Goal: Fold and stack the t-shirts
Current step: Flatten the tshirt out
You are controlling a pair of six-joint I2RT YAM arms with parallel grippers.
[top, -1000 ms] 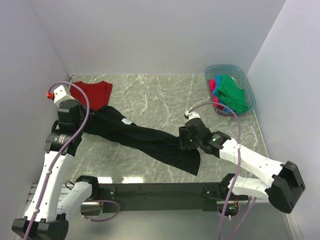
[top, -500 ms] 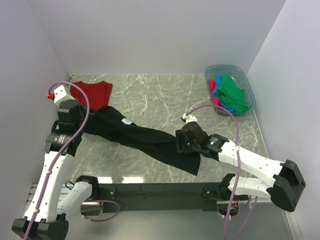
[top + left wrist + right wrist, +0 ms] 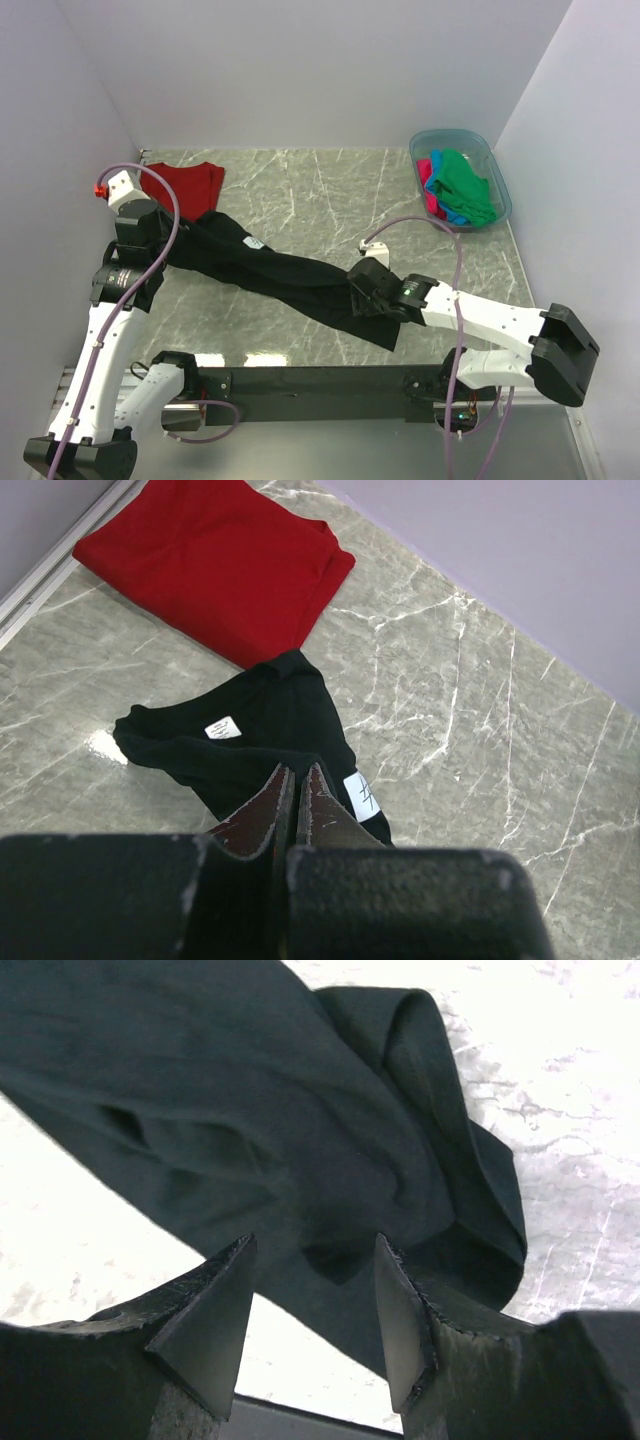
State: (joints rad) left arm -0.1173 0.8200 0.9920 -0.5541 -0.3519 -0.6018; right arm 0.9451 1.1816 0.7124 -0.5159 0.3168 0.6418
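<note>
Right gripper [image 3: 312,1260]: jaws spread, poised over bunched hem end of the black t-shirt [image 3: 290,280], no cloth pinched yet. Left gripper [image 3: 298,780]: clamped shut on a fold at the collar end of same shirt, beside its white label [image 3: 222,727]. Shirt lies roped diagonally across the table [image 3: 320,190]. Anchoring one end prob. lets the other arm pull it flat for folding. Red t-shirt [image 3: 185,182] sits folded at far-left corner, likely the stack base. Other shirts, green t-shirt [image 3: 465,185] on top, are in the tub [image 3: 455,135] at far right.
</note>
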